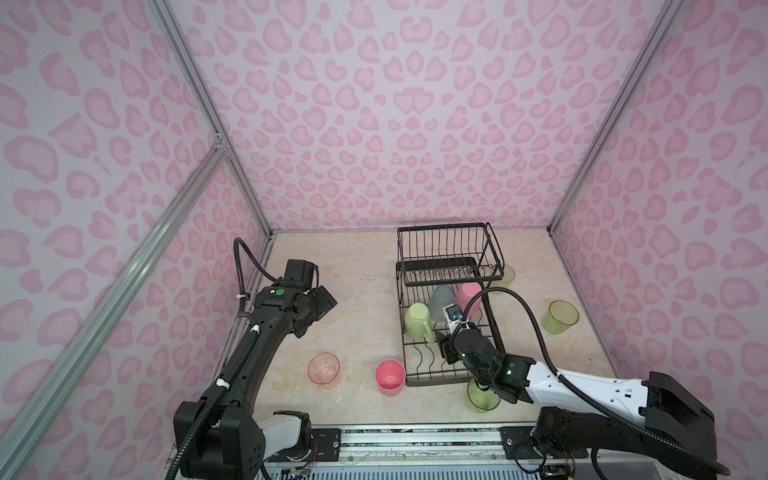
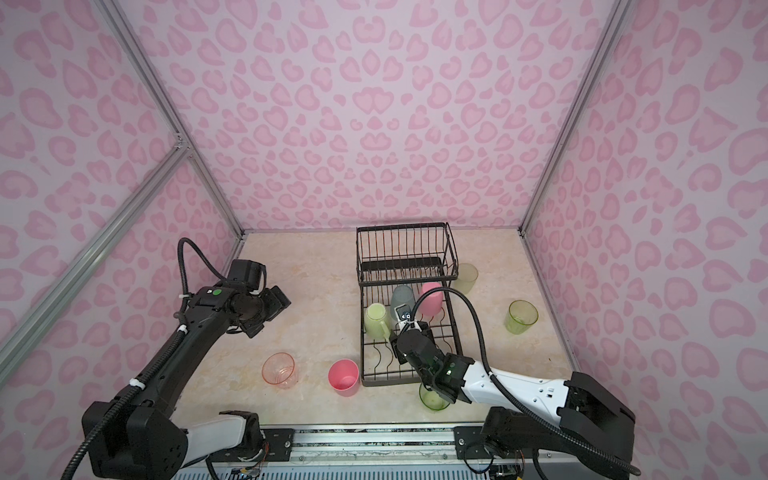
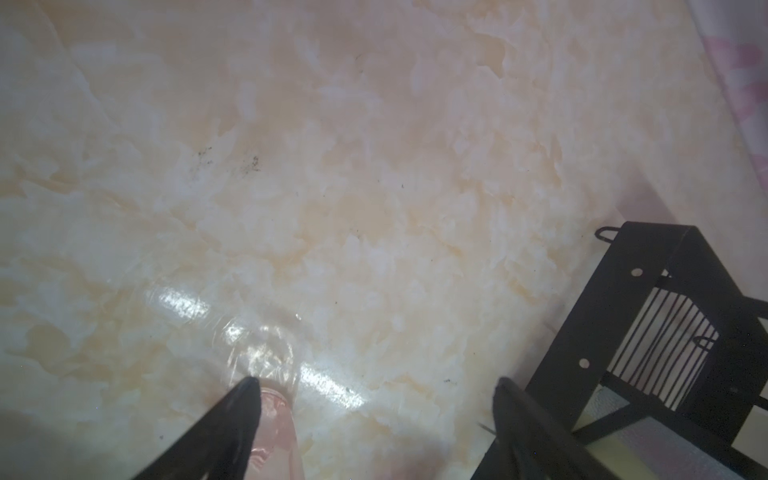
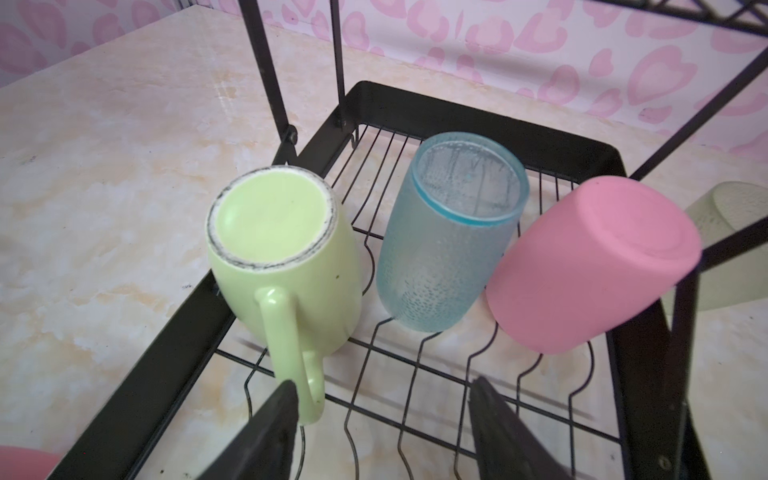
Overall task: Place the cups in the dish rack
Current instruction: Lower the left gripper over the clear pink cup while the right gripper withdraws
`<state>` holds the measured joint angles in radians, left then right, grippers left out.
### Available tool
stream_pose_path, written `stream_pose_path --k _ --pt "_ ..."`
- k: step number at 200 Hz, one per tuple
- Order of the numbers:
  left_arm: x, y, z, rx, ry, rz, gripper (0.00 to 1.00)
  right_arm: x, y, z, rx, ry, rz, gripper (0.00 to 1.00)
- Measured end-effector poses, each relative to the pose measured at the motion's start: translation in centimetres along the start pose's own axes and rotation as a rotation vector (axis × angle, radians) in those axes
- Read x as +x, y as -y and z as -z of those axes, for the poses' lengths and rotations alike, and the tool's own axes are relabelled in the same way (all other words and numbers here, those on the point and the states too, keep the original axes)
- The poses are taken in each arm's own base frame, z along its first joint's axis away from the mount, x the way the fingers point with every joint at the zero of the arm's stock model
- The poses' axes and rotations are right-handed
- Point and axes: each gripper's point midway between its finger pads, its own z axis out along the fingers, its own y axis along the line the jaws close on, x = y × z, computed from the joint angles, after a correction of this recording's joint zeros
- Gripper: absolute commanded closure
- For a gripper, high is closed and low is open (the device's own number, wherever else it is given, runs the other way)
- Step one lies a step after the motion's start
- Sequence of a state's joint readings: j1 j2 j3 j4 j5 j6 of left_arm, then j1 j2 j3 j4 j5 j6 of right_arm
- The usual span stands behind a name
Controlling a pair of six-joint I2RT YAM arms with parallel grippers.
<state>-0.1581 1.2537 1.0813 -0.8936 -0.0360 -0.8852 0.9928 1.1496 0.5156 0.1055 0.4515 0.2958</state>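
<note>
Where both top views take in the whole scene, a black wire two-tier dish rack [image 1: 440, 262] is seen right of centre on the marbled beige table [image 1: 353, 291]. Three cups are noted upturned in its lower tray: a pale-green handled mug [image 1: 417, 320], a frosted teal tumbler [image 1: 442, 301] and an opaque pink tumbler [image 1: 467, 295]. A frosted pale-green tumbler [image 1: 508, 274] is half hidden behind the raised basket, outside the rack. One clear green glass [image 1: 560, 317] is stood well apart to the right. A second clear green glass [image 1: 480, 397], at the tray's near end, is partly covered by the right arm [image 1: 552, 380]. A second opaque pink tumbler [image 1: 390, 376] and a clear pink glass [image 1: 324, 369] are stood upright left of the rack. The left arm [image 1: 266, 324] is held over bare table; its tip is too dark to be read.

Left wrist view: the left gripper [image 3: 378, 382] is seen with jaws apart and nothing between them. The clear pink glass is cut off by the frame, beside one fingertip [image 3: 245, 399]. Only a corner of the rack is caught.

Right wrist view: the right gripper [image 4: 384, 384] is seen with jaws apart, empty, over the wavy slots. The mug's handle is turned toward one fingertip [image 4: 282, 399]; contact cannot be judged. The pale-green tumbler is blurred behind bars.
</note>
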Motion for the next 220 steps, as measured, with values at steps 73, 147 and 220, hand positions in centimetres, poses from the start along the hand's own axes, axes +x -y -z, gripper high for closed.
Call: stream_pose_path --k 73,147,220 --pt "5.5 -1.3 1.7 -0.119 -0.050 0.054 0.21 1.4 2.5 0.5 0.039 -0.049 -0.063 0.40" --pt "9.4 -3.7 0.3 -0.215 -0.084 0.086 0.34 2.4 2.2 0.4 -0.002 -0.063 -0.074 0.41" --pt "10.3 -4.0 -2.4 -0.275 -0.094 0.084 0.38 4.8 1.4 0.4 -0.082 -0.066 -0.069 0.41"
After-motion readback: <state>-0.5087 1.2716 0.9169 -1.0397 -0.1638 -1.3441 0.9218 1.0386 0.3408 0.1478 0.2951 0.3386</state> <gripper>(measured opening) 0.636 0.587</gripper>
